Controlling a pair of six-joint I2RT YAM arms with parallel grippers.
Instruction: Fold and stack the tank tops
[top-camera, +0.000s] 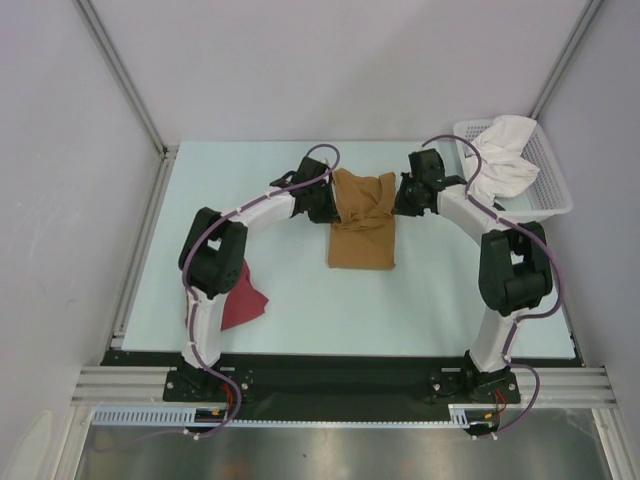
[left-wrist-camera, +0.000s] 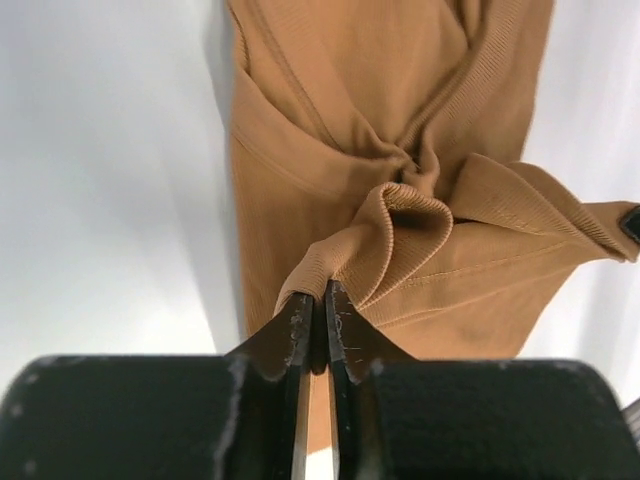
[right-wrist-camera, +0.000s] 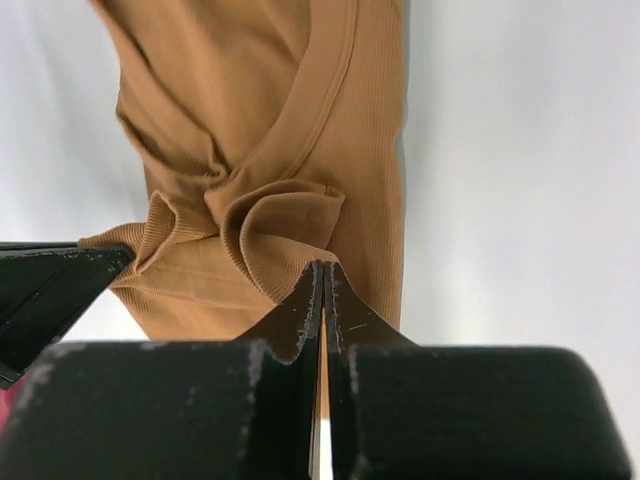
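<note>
The tan-brown tank top (top-camera: 362, 222) lies lengthwise on the middle of the table, bunched across its middle. My left gripper (top-camera: 330, 205) is shut on a fold of its left edge; in the left wrist view the gripper (left-wrist-camera: 320, 290) pinches ribbed cloth (left-wrist-camera: 400, 215). My right gripper (top-camera: 403, 200) is shut on its right edge; in the right wrist view the gripper (right-wrist-camera: 322, 270) pinches a fold (right-wrist-camera: 280, 225). Both lift the cloth slightly. The dark red tank top (top-camera: 243, 298) lies crumpled at the near left, partly hidden by the left arm.
A white mesh basket (top-camera: 548, 165) stands at the far right with white cloth (top-camera: 505, 155) hanging over it. The left gripper's black finger (right-wrist-camera: 50, 300) shows at the left of the right wrist view. Frame posts stand at the table's back corners.
</note>
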